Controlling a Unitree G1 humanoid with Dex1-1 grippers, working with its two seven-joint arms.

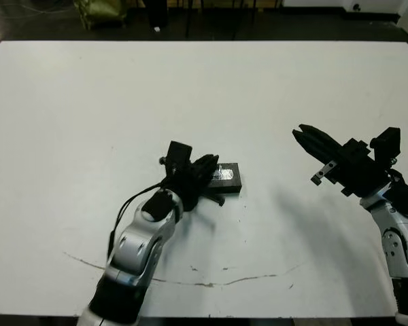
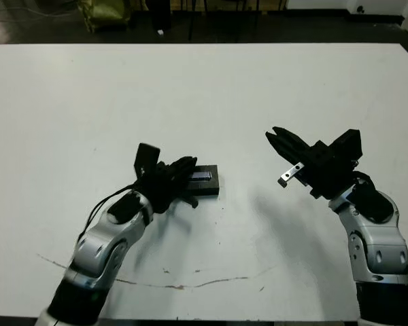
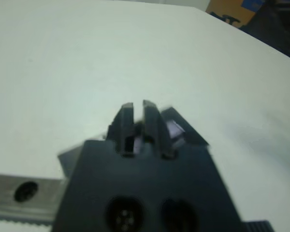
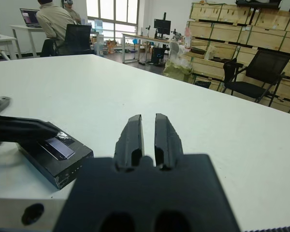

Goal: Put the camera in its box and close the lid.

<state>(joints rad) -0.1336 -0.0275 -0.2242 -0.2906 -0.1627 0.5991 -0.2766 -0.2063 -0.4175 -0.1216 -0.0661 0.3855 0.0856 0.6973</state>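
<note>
The lid (image 4: 58, 147) w/ its silvery stripe is sitting on top of a black block near mid-table, so the box looks closed, camera presumably inside (can't see it). Judging by that, task is nearly done; what's left is prob. a final press to seat the lid and pulling the arm clear.

Near to far: left gripper (image 1: 202, 171) is moving over the block's left end, fingers close together w/ only a slim gap in the left wrist view, tips over or touching the lid's edge. Can't tell if they're pinching it.

Right gripper (image 1: 306, 138) is hovering well apart to the right, above the table (image 1: 204, 88), fingers nearly pressed together, holding nothing.

Beyond the table, a person (image 4: 53, 21) is sitting at a desk, far off.
</note>
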